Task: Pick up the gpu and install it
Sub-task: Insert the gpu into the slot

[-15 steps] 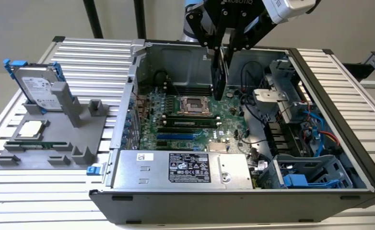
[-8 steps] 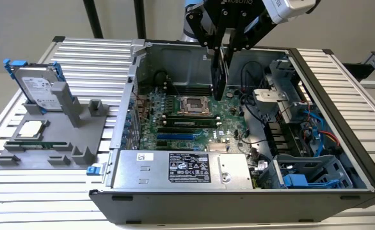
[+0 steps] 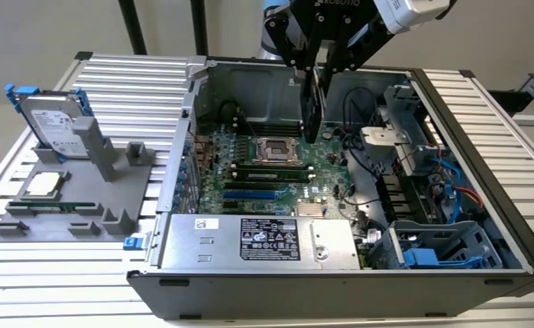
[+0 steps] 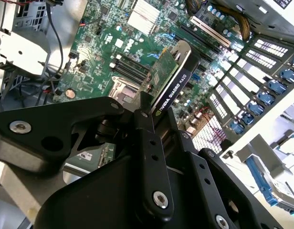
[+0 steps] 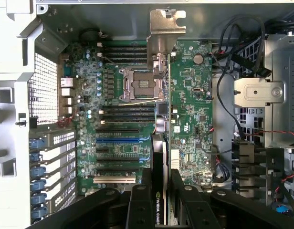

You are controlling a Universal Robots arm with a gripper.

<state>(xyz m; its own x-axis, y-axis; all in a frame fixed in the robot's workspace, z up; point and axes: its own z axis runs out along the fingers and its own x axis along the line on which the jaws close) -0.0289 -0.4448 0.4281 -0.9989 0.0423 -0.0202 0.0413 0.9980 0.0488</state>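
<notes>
My gripper [image 3: 326,67] hangs over the open computer case [image 3: 472,130] and is shut on the gpu [image 3: 313,109]. The card hangs edge-down from the fingers, above the green motherboard [image 3: 267,164] near the processor socket [image 3: 274,150]. In the second wrist view the gpu [image 4: 172,86] runs out from the gripper [image 4: 159,121], black face and green board showing, rounded shroud [image 4: 185,51] at its far end. In the first wrist view the gpu [image 5: 159,152] is seen edge-on between the fingers [image 5: 140,198], its bracket [image 5: 163,33] over the board. It touches no slot.
Inside the case are a silver power supply [image 3: 258,239], cables and a blue-tabbed drive cage [image 3: 440,246]. On the exterior view's left, a grey fixture [image 3: 112,198] on the ribbed table holds a hard drive [image 3: 53,126], a processor [image 3: 44,184] and a RAM stick [image 3: 53,205].
</notes>
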